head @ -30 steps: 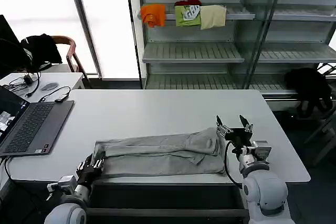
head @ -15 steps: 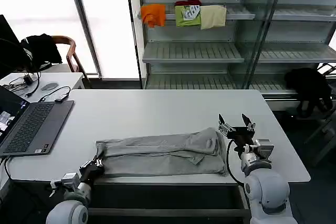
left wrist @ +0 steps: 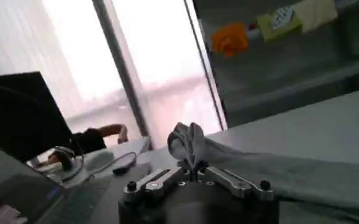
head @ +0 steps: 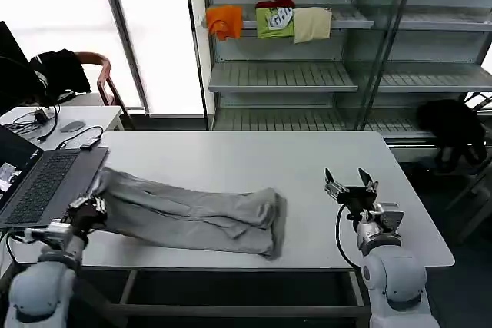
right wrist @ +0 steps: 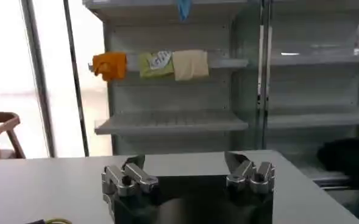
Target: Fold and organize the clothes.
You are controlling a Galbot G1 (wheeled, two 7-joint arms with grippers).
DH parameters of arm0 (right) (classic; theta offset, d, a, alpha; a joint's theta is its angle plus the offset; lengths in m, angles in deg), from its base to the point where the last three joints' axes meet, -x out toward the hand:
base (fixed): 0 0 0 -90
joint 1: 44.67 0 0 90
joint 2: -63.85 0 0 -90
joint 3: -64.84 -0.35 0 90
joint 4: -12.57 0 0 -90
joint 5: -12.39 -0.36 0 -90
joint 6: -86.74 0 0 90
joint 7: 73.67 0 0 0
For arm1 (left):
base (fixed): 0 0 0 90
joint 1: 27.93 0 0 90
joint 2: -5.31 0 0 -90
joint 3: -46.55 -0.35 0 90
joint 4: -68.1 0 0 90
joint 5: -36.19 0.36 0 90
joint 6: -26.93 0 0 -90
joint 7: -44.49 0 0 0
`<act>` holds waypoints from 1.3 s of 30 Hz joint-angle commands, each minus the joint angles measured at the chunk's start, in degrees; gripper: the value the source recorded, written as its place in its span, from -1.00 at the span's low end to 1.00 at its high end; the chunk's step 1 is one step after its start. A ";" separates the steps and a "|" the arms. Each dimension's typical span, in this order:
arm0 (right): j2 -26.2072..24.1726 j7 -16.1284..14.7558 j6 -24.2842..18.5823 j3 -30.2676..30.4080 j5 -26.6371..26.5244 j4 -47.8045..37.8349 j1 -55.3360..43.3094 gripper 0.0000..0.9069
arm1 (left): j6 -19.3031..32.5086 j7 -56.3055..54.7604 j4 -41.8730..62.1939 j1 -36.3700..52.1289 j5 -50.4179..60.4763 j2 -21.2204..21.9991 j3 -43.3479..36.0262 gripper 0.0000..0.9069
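Note:
A light grey top lies folded into a long band across the white table, slanting from near the laptop down to the table's middle front. My left gripper is at the band's left end, shut on a pinch of the grey cloth. In the left wrist view that pinch stands up bunched between the closed jaws of the left gripper, and the rest of the top trails away. My right gripper stands open over bare table to the right of the top, apart from it; the right wrist view shows this gripper with nothing between its fingers.
An open laptop sits at the table's left edge, close to the left gripper. Behind the table stands a metal shelf with small orange, green and cream folded pieces. A black garment hangs at the far right. A chair and a side table with cables are at the left.
My left gripper has pulled the top's end leftward and away from the front edge, toward the laptop. The whole top slid left, away from the right gripper, which barely moved.

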 commanded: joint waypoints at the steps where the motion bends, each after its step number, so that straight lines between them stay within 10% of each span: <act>1: -0.02 0.04 -0.04 -0.09 -0.06 -1.04 -0.02 1.00 | 3.45 9.52 12.43 10.37 12.97 -13.86 7.51 -1.00; 19: 1.22 -0.06 -0.25 0.31 0.93 -1.77 1.38 1.00 | -10.33 4.85 -15.64 1.14 2.10 3.54 -13.63 -0.98; 39: 0.41 -0.50 -0.11 -1.32 0.89 -0.64 1.69 1.00 | -13.73 -4.53 -8.78 1.24 6.93 12.37 -29.63 -0.98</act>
